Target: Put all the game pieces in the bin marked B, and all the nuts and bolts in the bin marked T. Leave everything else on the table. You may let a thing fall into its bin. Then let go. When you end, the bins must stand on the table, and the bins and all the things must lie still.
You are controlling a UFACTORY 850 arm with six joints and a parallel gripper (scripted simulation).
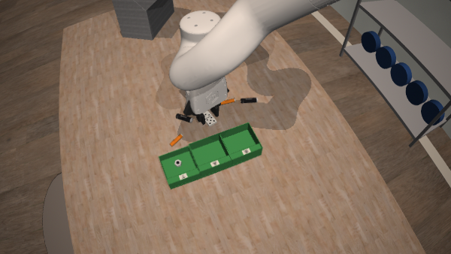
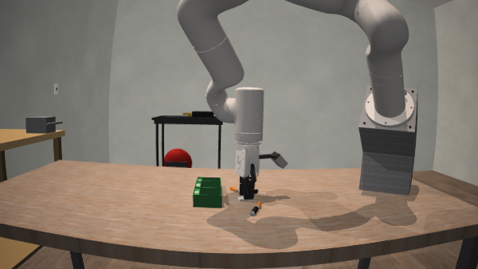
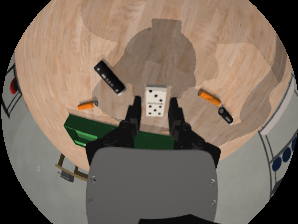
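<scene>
A white domino (image 1: 210,119) (image 3: 156,99) lies flat on the table, just behind the row of three green bins (image 1: 225,159) (image 2: 207,197) (image 3: 79,131). My gripper (image 1: 207,117) (image 2: 248,194) (image 3: 155,104) is down at the table with one finger on each side of the domino. The fingers stand partly open and do not press on it. A metal nut (image 1: 177,162) lies in the left bin. The middle and right bins look empty. I cannot read the bin labels.
A black cylinder (image 1: 184,118) (image 3: 109,78) and an orange stick (image 1: 176,140) (image 3: 85,104) lie left of the domino. An orange stick (image 1: 228,101) (image 3: 208,95) and a black one (image 1: 249,100) (image 3: 226,115) lie to its right. The arm's grey pedestal (image 1: 140,16) (image 2: 386,159) stands behind.
</scene>
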